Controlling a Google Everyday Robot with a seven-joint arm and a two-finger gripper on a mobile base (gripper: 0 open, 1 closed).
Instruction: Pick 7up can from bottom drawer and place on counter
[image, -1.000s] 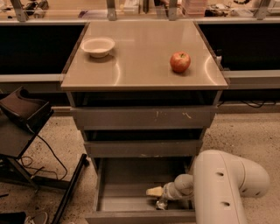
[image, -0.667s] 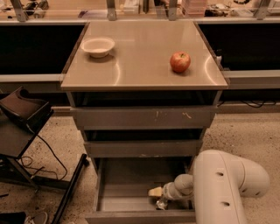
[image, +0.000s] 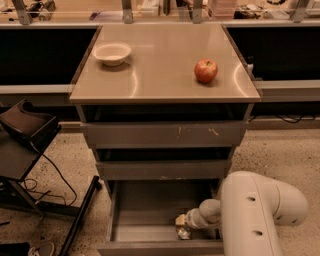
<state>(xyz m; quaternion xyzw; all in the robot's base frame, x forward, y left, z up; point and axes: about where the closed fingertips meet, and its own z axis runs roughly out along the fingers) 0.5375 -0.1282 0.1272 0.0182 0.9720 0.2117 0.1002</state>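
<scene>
Speckled terrazzo floor (image: 285, 155), blk stand (image: 25, 131) w/ cables (image: 64, 176) at left.

The light is warm, yellowish, and comes from above. The counter (image: 165, 70) is the brightest part and carries pale curved glare near both front corners. The apple (image: 205, 70) and the bowl (image: 112, 52) each throw a short, soft shadow on it. The openings under the counter are almost black. The bottom drawer (image: 145, 225) lies in dim shade; the gripper (image: 181, 222) sits there at its right front, and the can (image: 183, 233) just beside it gives a small glint. The arm (image: 260, 210) looks bright.
</scene>
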